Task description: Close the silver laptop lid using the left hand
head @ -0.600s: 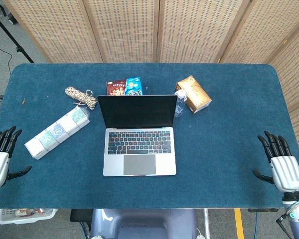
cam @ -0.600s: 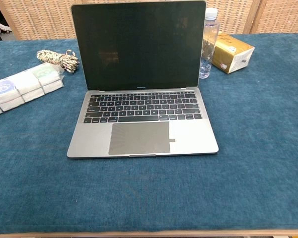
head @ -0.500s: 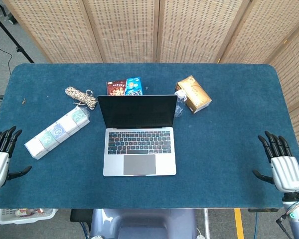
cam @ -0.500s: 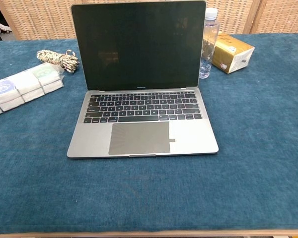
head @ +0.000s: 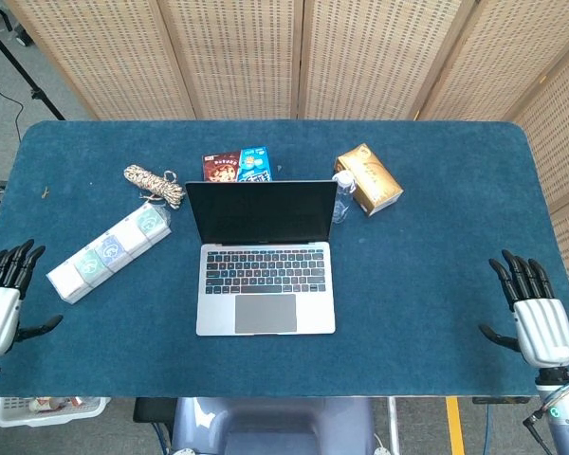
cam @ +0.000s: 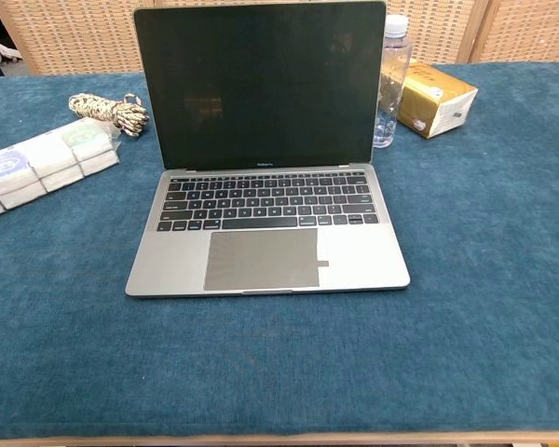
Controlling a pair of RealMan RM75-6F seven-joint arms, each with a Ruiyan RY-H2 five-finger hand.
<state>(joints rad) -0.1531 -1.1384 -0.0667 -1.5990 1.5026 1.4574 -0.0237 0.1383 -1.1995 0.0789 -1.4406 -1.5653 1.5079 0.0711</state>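
Note:
The silver laptop (head: 265,284) (cam: 267,244) sits in the middle of the blue table, its lid (head: 263,210) (cam: 260,86) raised upright and its screen dark. My left hand (head: 0,301) hovers above the table's near left edge, fingers spread, holding nothing, far from the laptop. At the near right edge my right hand (head: 531,311) hovers the same way, fingers apart and empty. Neither hand shows in the chest view.
A pack of white tissue packets (head: 109,252) (cam: 37,164) lies left of the laptop, with a coil of rope (head: 154,184) (cam: 109,112) behind it. Behind the lid stand a snack box (head: 237,165), a small water bottle (head: 341,195) (cam: 391,80) and a gold box (head: 370,178) (cam: 433,98).

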